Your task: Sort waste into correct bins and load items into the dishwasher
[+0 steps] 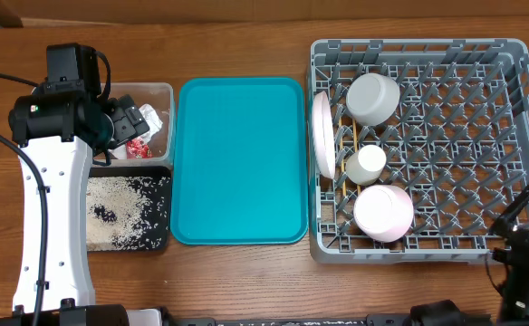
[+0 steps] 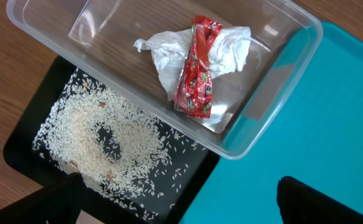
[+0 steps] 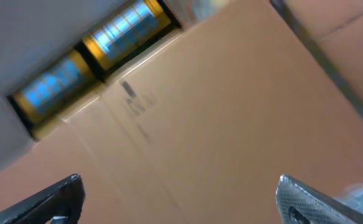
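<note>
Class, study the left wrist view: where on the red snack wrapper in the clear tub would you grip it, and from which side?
Best pinch the red snack wrapper across its narrow width near mid-length, coming straight down from above. It lies long and flat over the crumpled napkin, and the clear tub has walls that likely block a sideways approach.
</note>
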{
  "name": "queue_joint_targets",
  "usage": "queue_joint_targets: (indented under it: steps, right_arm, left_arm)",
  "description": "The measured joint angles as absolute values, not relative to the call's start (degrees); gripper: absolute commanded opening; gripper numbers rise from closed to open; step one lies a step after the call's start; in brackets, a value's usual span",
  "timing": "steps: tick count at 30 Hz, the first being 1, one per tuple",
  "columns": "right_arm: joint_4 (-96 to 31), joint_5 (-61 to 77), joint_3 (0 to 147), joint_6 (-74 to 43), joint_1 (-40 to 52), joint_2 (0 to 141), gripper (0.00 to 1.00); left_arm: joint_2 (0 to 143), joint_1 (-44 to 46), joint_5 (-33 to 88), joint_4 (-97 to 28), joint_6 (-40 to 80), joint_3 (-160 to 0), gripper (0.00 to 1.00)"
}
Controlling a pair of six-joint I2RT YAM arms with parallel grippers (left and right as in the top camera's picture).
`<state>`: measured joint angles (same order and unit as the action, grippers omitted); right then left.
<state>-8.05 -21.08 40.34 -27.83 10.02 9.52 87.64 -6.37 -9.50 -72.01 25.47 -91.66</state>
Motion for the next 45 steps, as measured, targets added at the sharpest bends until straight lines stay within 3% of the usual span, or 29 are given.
queue_joint_targets:
  steps: [5, 17, 32, 45]
  right_arm:
    - [3.2, -15.7, 28.4, -28.3, 8.1, 6.0, 1.0]
    - [4.6, -3.2, 8.1, -28.4, 3.7, 1.1, 1.0]
    - [-5.2, -1.4, 1.1, -27.3, 3.4, 0.9, 1.0]
    - [-5.1, -1.0, 1.1, -25.1, 3.4, 0.8, 1.0]
  left_arm:
    - [87.6, -6.4, -9.5, -72.0, 25.5, -91.7, 1.0]
    - [87.6, -6.4, -9.5, -72.0, 25.5, -91.7, 1.0]
    - [87.6, -6.4, -9.5, -72.0, 25.5, -91.7, 1.0]
    - [87.6, -6.4, -9.5, -72.0, 25.5, -91.7, 1.0]
